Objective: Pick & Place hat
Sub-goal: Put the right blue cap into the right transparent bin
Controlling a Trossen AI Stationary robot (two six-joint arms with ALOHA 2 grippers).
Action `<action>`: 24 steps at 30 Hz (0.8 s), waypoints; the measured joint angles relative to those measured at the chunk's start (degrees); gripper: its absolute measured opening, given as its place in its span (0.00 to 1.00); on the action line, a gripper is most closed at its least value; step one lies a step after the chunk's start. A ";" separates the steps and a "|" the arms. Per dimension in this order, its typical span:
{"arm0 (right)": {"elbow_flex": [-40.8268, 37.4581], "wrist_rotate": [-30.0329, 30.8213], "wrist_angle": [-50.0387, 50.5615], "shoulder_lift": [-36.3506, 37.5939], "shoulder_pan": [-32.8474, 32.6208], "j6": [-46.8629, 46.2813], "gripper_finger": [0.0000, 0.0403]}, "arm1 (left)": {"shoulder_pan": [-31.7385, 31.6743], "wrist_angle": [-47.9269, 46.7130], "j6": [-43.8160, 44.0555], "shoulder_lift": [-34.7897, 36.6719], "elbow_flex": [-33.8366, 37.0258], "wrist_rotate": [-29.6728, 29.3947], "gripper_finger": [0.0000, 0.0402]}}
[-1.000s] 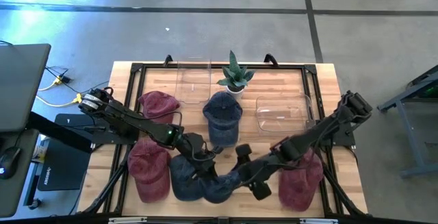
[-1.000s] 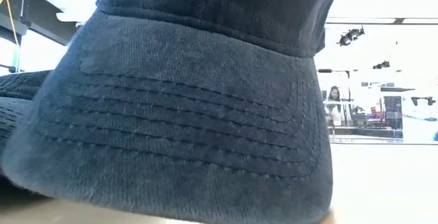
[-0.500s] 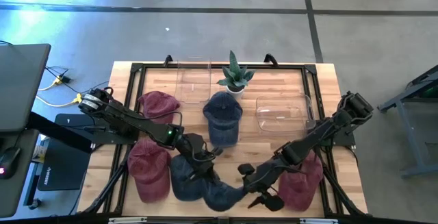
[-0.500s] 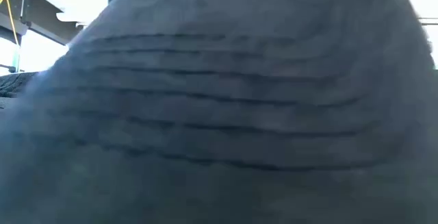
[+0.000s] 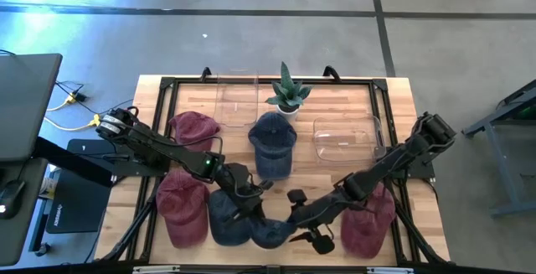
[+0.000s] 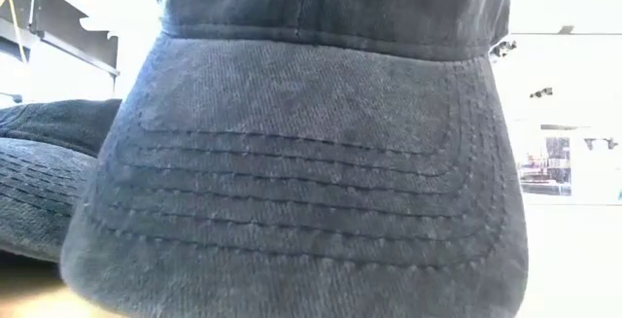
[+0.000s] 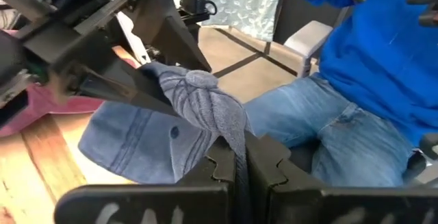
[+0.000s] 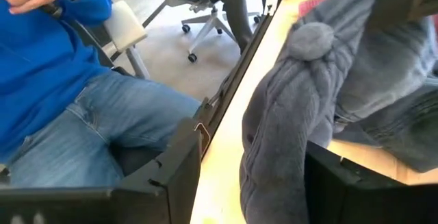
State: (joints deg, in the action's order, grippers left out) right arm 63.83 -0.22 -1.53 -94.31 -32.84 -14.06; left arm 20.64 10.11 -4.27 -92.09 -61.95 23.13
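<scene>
A dark blue cap (image 5: pixel 270 234) sits at the table's near edge between both grippers, and its brim (image 6: pixel 311 192) fills the low view. My left gripper (image 5: pixel 251 213) (image 7: pixel 239 166) is shut on its crown. My right gripper (image 5: pixel 305 220) (image 8: pixel 256 183) is about half open, one finger on either side of the bunched crown (image 8: pixel 280 128) with its top button (image 8: pixel 311 39); I cannot tell whether it touches the cloth. My left gripper pinches a gathered fold of the cap's crown (image 7: pixel 231 135) between its two shut fingers, coming from the table's left and slanting down. The cloth bunches and twists ahead of the fingers. The brim (image 7: pixel 130 148) hangs low toward the wooden table top.
Another blue cap (image 5: pixel 226 217) (image 6: pixel 49 187) and a red cap (image 5: pixel 182 209) lie to the left. A red cap (image 5: pixel 370 220) lies to the right. Farther back are a blue cap (image 5: pixel 272 144), a red cap (image 5: pixel 194 127), a potted plant (image 5: pixel 287 94) and clear containers (image 5: pixel 345 136). A seated person (image 7: pixel 369 80) faces the near edge.
My right gripper dropped toward the near edge, then came partly back toward the cap, staying open. The blue cap swung close to the low camera and back. Its brim now faces that camera more squarely.
</scene>
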 joint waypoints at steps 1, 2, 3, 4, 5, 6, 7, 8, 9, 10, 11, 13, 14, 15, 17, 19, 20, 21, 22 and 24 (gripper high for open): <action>0.00 -0.01 0.10 -0.08 0.00 0.48 0.44 | 0.00 0.08 0.00 0.00 0.00 -0.31 0.01; 0.00 -0.01 0.14 -0.21 -0.14 0.80 0.41 | 0.00 0.22 0.00 0.00 0.00 -0.71 0.01; 0.00 0.05 0.02 -0.31 -0.23 0.87 0.37 | 0.00 0.38 0.01 0.00 0.00 -0.93 0.01; 0.00 0.13 -0.03 -0.39 -0.39 0.96 0.33 | 0.00 0.50 0.04 0.00 0.00 -1.02 0.01; 0.00 0.28 -0.01 -0.44 -0.57 0.99 0.28 | 0.00 0.81 0.13 0.00 0.00 -1.02 0.01; 0.00 0.58 0.00 -0.48 -0.75 0.87 0.22 | 0.00 1.22 0.33 0.00 0.00 -1.04 0.01; 0.00 1.26 0.06 -0.48 -0.90 0.54 0.15 | 0.00 1.83 0.90 0.00 0.00 -0.98 0.01; 0.00 1.85 0.07 -0.48 -0.98 0.36 0.09 | 0.00 2.71 1.57 0.00 0.00 -0.76 0.01; 0.00 2.32 0.05 -0.48 -1.01 0.51 0.05 | 0.00 3.54 1.97 0.00 0.00 0.10 0.01; 0.00 2.83 0.03 -0.48 -1.24 1.15 0.03 | 0.00 4.38 2.20 0.00 0.00 1.32 0.02; 0.00 3.70 0.05 -0.48 -1.39 1.39 0.03 | 0.00 4.92 2.48 0.00 0.00 2.50 0.04; 0.00 5.69 0.25 -0.48 -1.51 1.32 0.06 | 0.00 5.58 2.67 0.00 0.00 3.43 0.10; 0.00 6.31 0.32 -0.48 -1.54 1.23 0.06 | 0.00 5.57 2.67 0.00 0.00 3.05 0.14; 0.00 6.71 0.38 -0.48 -1.56 1.42 0.05 | 0.02 5.49 2.69 0.00 0.00 2.01 0.18; 0.00 6.81 0.42 -0.48 -1.57 2.83 0.02 | 0.02 5.29 3.31 0.00 0.00 0.58 0.28; 0.00 7.06 0.42 -0.48 -1.57 3.81 0.02 | -0.02 5.26 4.02 0.00 0.00 -0.91 0.39; 0.00 7.36 0.42 -0.48 -1.57 3.83 0.02 | -0.02 5.17 4.56 0.00 0.00 -1.91 0.45; 0.00 7.72 0.42 -0.48 -1.57 3.82 0.03 | -0.02 4.83 4.84 0.00 0.00 -3.02 0.50; 0.00 8.17 0.43 -0.48 -1.56 3.89 0.03 | -0.02 4.31 5.00 0.00 0.00 -4.16 0.55; 0.00 8.45 0.44 -0.48 -1.55 4.07 0.02 | -0.02 2.56 5.02 -0.07 0.00 -6.82 0.63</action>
State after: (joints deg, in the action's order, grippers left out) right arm 63.83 8.23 -1.08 -94.78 -34.39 -9.99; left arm 20.62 12.67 0.74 -92.16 -61.95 16.31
